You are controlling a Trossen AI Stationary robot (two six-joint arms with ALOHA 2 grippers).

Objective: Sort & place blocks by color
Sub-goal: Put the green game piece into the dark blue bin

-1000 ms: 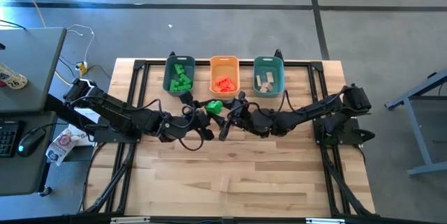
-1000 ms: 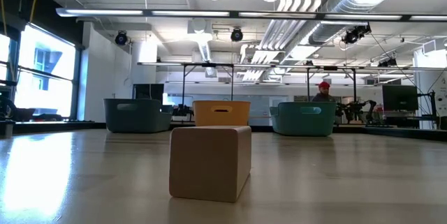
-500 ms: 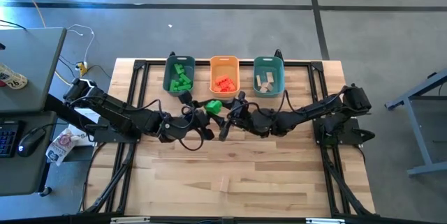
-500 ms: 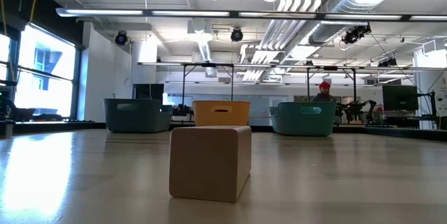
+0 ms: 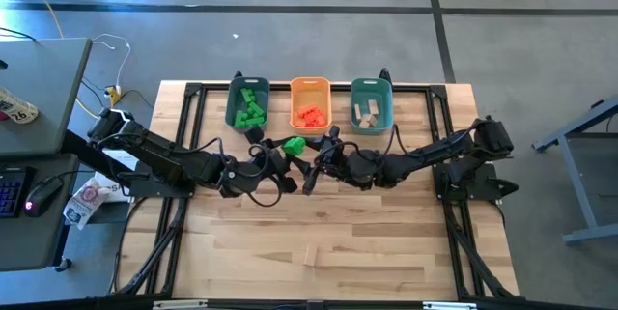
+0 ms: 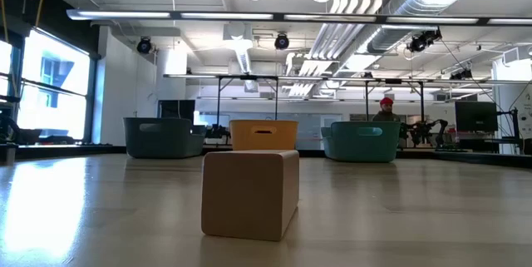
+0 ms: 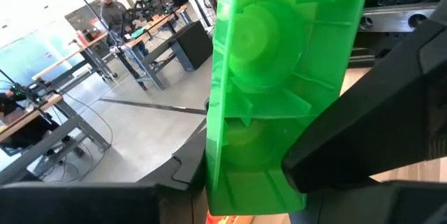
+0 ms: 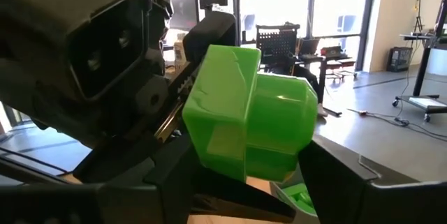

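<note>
A bright green block (image 5: 294, 144) hangs in the air just in front of the bins, with my left gripper (image 5: 282, 152) shut on it. The left wrist view looks into the block's hollow underside (image 7: 269, 91). My right gripper (image 5: 311, 154) faces it from the right. It is open, with one finger on either side of the green block (image 8: 244, 123). A pale tan block (image 5: 310, 252) stands on its base near the table's front, also large in the low view (image 6: 249, 194). My left gripper pinches the green block between its two fingers, which lie on opposite side walls (image 7: 321, 112). They reach in about level from the table's left. The block is lifted clear of the table, tilted. My right gripper's fingers stand close beside the block (image 8: 307, 133); I cannot tell whether they touch it.
Three bins stand in a row at the far edge: a teal one with green blocks (image 5: 248, 104), an orange one with red blocks (image 5: 310, 105) and a teal one with tan blocks (image 5: 371, 105). A person with a red cap (image 6: 384, 107) is in the room behind.
My left gripper has rolled a little about its own axis, and the green block has turned slightly with it. Both arms have stayed where they were.
</note>
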